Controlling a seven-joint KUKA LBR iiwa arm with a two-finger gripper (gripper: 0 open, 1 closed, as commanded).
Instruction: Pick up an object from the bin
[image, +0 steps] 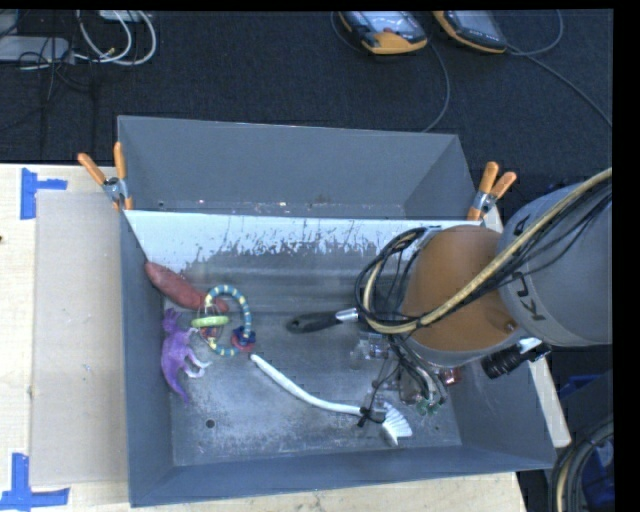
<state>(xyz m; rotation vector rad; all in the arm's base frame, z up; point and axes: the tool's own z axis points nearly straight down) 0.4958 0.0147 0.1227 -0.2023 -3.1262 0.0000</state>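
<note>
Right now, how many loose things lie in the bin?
5: a reddish-brown sausage shape far left, a purple toy below it, a coloured ring rattle beside them, a black-handled tool mid-bin, a white brush at front. The arm may hide more.

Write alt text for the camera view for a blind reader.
The robot's gripper hangs at the right of the grey metal bin, just over the bristle end of a white brush with a long curved handle. A black-handled tool lies nearby; a purple toy figure, a colourful ring rattle and a reddish-brown oblong thing lie at the left.
</note>
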